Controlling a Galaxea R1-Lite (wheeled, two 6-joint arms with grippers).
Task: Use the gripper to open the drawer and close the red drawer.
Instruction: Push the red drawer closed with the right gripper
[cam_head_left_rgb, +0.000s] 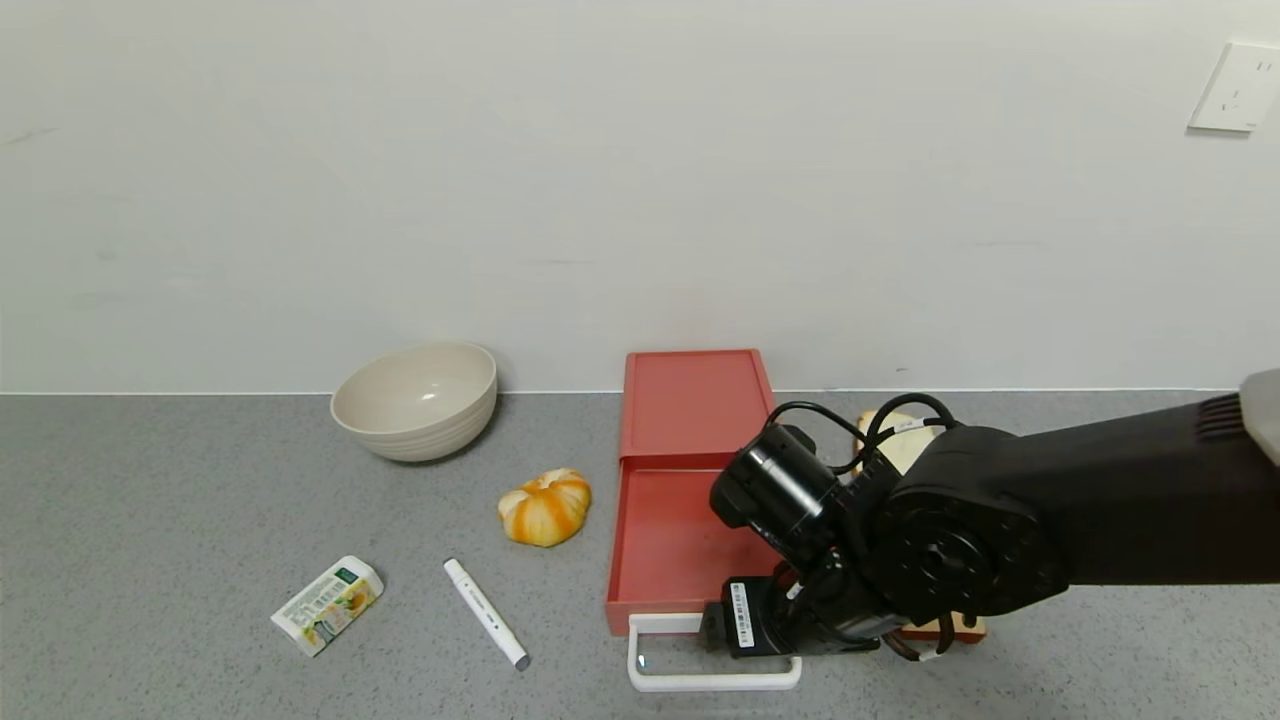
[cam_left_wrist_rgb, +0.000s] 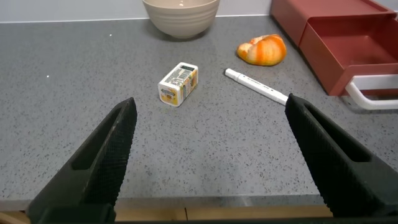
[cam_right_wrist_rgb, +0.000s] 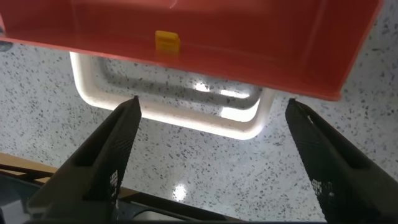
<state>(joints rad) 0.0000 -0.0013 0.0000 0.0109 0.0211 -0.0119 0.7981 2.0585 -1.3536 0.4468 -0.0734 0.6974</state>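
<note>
The salmon-red drawer (cam_head_left_rgb: 690, 400) stands on the grey counter with its shallow tray (cam_head_left_rgb: 665, 545) pulled out toward me. Its white loop handle (cam_head_left_rgb: 710, 680) lies at the front edge. My right gripper (cam_head_left_rgb: 735, 640) hovers right over the handle's right part, open and empty. In the right wrist view the fingers (cam_right_wrist_rgb: 106, 155) spread wide just in front of the handle (cam_right_wrist_rgb: 186, 115) and the tray's front wall (cam_right_wrist_rgb: 249, 59). My left gripper (cam_left_wrist_rgb: 211, 162) is open and empty over the counter's near edge, out of the head view. The drawer also shows in the left wrist view (cam_left_wrist_rgb: 348, 43).
A beige bowl (cam_head_left_rgb: 415, 400) stands at the back left. A small orange pumpkin (cam_head_left_rgb: 545, 507), a white pen (cam_head_left_rgb: 485, 612) and a small carton (cam_head_left_rgb: 327, 604) lie left of the drawer. Bread slices (cam_head_left_rgb: 900, 440) lie right of it, mostly behind my right arm.
</note>
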